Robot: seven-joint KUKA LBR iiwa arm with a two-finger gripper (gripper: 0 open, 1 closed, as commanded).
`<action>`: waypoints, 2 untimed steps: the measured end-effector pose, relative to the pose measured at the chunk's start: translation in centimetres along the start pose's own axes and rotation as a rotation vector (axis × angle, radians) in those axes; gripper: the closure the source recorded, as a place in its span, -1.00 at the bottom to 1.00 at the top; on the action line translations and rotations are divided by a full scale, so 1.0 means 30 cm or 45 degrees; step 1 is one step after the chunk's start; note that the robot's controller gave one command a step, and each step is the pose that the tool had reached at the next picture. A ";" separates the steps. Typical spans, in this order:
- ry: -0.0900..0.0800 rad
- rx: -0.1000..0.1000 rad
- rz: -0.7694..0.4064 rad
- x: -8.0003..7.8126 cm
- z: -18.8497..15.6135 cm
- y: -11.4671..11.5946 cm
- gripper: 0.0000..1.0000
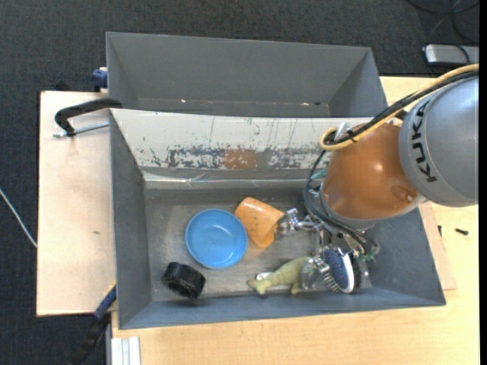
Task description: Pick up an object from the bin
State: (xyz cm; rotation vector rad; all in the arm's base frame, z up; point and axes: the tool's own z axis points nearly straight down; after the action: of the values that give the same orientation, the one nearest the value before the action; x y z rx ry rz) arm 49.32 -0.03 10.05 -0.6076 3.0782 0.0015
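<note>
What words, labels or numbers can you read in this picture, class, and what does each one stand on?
"KUK": black letters running sideways on the grey arm; the rest of the word is out of sight.
No other text: nothing can be read on the bin, the blue bowl, the orange piece or the black ring.

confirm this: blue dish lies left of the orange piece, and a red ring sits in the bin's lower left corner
Wrong on the colour: the ring is black, not red. In the camera view the blue dish does lie left of the orange piece.
</note>
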 end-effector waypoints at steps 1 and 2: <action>0.004 -0.001 -0.157 -0.025 0.097 0.052 -1.00; 0.004 0.000 -0.155 -0.027 0.094 0.052 -1.00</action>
State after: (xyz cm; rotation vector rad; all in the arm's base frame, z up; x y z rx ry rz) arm 49.48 1.73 7.24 -0.7947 3.0382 0.0004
